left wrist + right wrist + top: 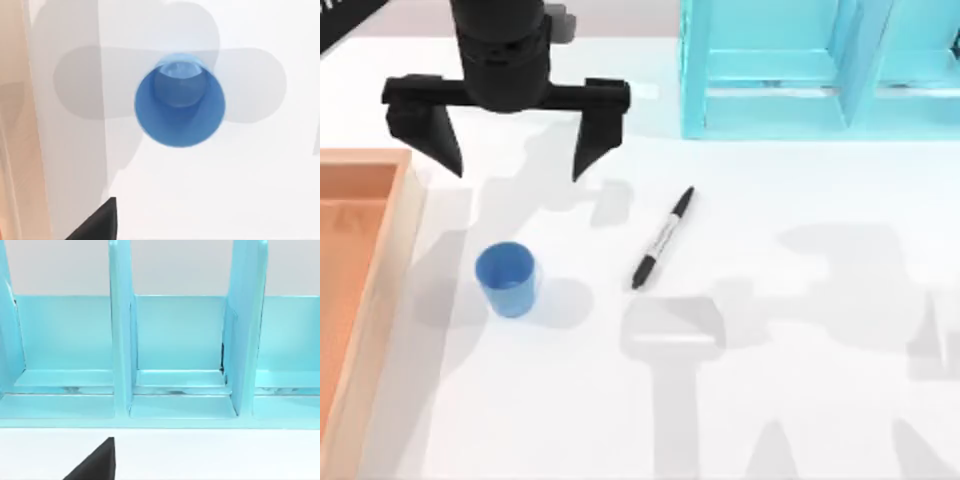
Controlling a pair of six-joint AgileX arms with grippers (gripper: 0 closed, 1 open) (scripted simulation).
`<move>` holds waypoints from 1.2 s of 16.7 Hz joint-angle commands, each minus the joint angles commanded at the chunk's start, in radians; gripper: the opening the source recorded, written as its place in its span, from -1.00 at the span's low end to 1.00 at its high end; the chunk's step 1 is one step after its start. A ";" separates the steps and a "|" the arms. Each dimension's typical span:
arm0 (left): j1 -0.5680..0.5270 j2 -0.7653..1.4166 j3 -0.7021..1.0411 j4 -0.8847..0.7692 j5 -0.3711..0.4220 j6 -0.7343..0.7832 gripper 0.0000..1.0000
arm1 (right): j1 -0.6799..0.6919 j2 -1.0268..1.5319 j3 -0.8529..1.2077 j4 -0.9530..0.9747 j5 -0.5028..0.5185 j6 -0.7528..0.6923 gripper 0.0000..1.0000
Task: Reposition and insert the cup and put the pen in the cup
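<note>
- Top view: the left arm's black two-finger gripper (510, 150) hangs over the white table (800, 400), fingers spread wide and holding nothing. The small plain blue cylindrical cup (506, 279) stands upright just nearer the viewer than the fingertips, beside an orange wooden tray (365, 290) at the table's left edge. The slim black marker pen with a whitish-grey barrel (663, 238) lies flat to the cup's right, well apart from it, its long axis slanting diagonally. A turquoise divided rack (790, 70) stands at the far right.
- Left wrist view: the cup's open mouth faces the camera, untouched; the left arm looks the nearer one.
- Right wrist view: the rack's compartments; whether the right gripper is open cannot be told.
</note>
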 joint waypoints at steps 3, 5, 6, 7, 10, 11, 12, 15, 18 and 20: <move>0.002 -0.007 0.070 -0.071 0.001 0.001 1.00 | 0.000 0.000 0.000 0.000 0.000 0.000 1.00; 0.002 -0.008 0.073 -0.073 0.001 0.001 1.00 | 0.000 0.000 0.000 0.000 0.000 0.000 1.00; 0.002 -0.008 0.073 -0.073 0.001 0.001 1.00 | 0.000 0.000 0.000 0.000 0.000 0.000 1.00; 0.005 -0.006 0.070 -0.070 0.001 0.001 1.00 | 0.000 0.000 0.000 0.000 0.000 0.000 1.00; -0.012 0.034 0.095 -0.054 -0.010 0.016 1.00 | 0.000 0.000 0.000 0.000 0.000 0.000 1.00; -0.028 0.067 0.115 -0.039 -0.020 0.029 1.00 | 0.000 0.000 0.000 0.000 0.000 0.000 1.00; -0.047 0.109 0.138 -0.020 -0.032 0.048 1.00 | 0.000 0.000 0.000 0.000 0.000 0.000 1.00; -0.124 0.260 0.222 0.051 -0.078 0.119 1.00 | 0.000 0.000 0.000 0.000 0.000 0.000 1.00; -0.198 0.400 0.299 0.122 -0.122 0.190 1.00 | 0.000 0.000 0.000 0.000 0.000 0.000 1.00; -0.229 0.453 0.330 0.153 -0.140 0.221 1.00 | 0.000 0.000 0.000 0.000 0.000 0.000 1.00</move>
